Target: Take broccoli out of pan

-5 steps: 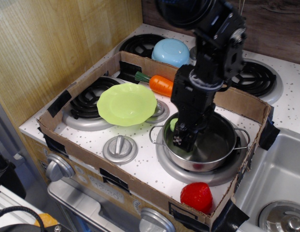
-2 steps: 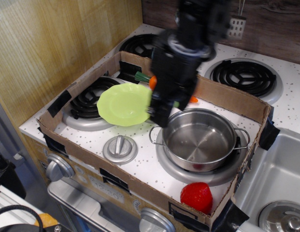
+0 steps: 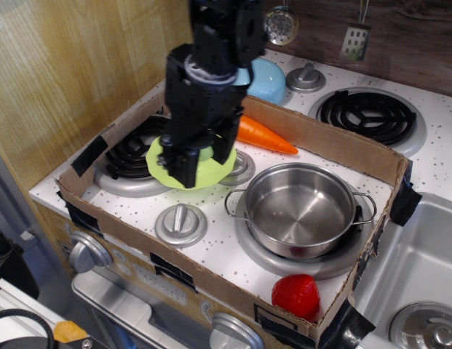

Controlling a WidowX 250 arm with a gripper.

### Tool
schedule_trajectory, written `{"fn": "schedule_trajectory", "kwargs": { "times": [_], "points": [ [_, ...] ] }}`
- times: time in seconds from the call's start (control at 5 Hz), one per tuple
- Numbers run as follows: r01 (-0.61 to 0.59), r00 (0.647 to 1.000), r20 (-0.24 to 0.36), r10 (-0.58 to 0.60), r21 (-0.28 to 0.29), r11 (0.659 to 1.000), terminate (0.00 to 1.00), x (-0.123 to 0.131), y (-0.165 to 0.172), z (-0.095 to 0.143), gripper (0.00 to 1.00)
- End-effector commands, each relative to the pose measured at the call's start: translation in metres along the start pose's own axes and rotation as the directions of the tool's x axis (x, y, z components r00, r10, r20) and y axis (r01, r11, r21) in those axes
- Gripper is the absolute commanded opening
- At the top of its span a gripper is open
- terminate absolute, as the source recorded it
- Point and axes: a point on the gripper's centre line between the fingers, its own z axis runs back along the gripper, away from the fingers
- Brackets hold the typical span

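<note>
The pan (image 3: 301, 209) stands on the front right burner inside the cardboard box, and its inside is bare. My gripper (image 3: 204, 156) hangs to its left, over the lime-green plate (image 3: 212, 173). Its fingers (image 3: 185, 164) close on a small light-green lump that I take for the broccoli (image 3: 205, 153). The lump is hard to tell apart from the plate behind it. The arm hides much of the plate.
An orange carrot (image 3: 266, 136) lies behind the pan. A light-blue bowl (image 3: 266, 78) sits past the box's back wall (image 3: 342, 149). A red toy (image 3: 296, 296) sits in the front right corner. A silver knob (image 3: 180, 224) is front left, and a sink (image 3: 422, 269) lies to the right.
My gripper rose out of the pan and moved left, over the green plate. The broccoli is gone from the pan. The carrot and blue bowl were already in view.
</note>
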Motion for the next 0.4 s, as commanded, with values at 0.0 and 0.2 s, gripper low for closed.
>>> {"fn": "schedule_trajectory", "kwargs": {
  "times": [0.0,0.2],
  "points": [
    [-0.013,1.0,0.025,0.017,-0.16,0.987,0.0,0.047,0.026,-0.041,0.0],
    [-0.028,0.999,0.014,0.031,-0.172,0.985,0.0,0.059,0.035,-0.055,0.0]
  ]
}}
